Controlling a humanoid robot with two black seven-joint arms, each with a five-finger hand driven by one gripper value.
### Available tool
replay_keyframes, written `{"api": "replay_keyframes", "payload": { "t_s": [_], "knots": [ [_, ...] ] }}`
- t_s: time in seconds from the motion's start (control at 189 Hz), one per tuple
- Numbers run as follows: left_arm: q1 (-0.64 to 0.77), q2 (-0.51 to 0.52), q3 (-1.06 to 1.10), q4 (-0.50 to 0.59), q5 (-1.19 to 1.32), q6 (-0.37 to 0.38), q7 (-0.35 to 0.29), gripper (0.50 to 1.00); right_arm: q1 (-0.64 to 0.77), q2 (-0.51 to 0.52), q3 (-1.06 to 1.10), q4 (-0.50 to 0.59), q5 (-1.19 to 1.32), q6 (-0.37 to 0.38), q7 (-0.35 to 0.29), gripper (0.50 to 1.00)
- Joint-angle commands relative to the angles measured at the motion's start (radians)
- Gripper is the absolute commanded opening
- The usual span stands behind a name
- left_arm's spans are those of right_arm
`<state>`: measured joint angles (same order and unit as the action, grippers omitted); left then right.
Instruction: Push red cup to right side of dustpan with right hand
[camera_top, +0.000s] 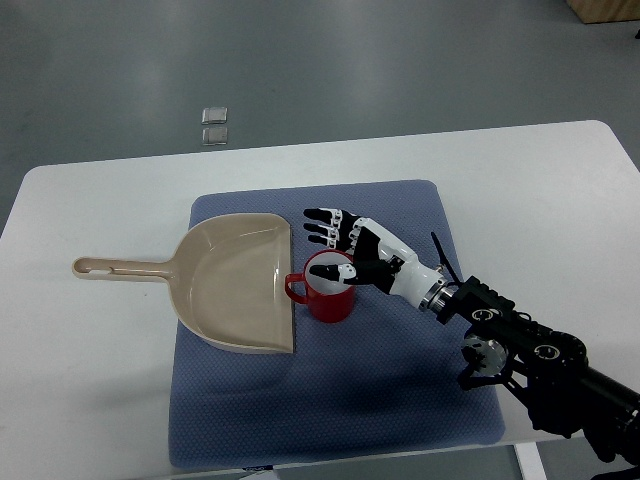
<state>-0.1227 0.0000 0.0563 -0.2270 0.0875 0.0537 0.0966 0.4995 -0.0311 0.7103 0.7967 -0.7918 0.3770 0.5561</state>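
A red cup (327, 298) stands upright on the blue mat (330, 400), its handle pointing left and nearly touching the open right edge of the beige dustpan (235, 285). My right hand (345, 245) reaches in from the lower right and hovers over the cup's far right side. Its fingers (325, 227) are spread out flat toward the left, past the cup's rim, and the thumb tip sits over the cup's mouth. The hand grasps nothing. The left arm does not show.
The dustpan's handle (110, 268) stretches left onto the white table (90, 380). The mat continues to the right of and in front of the cup. Two small clear squares (214, 124) lie on the floor beyond the table's far edge.
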Motion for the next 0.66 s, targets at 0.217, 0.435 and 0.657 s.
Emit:
{"api": "replay_keyframes", "payload": {
  "t_s": [0.217,0.435,0.657],
  "knots": [
    [0.000,0.000,0.000,-0.002,0.000,0.000,0.000,1.000,0.047,-0.079,0.034,0.013,0.143,-0.023,-0.005,0.932],
    [0.000,0.000,0.002,-0.002,0.001,-0.002,0.000,1.000,0.093,-0.127,0.101,-0.077,0.598,-0.032,-0.120,0.934],
    [0.000,0.000,0.002,-0.018,0.000,0.000,0.003,1.000,0.080,-0.141,0.109,-0.082,0.743,0.125,-0.102,0.932]
  ]
}}
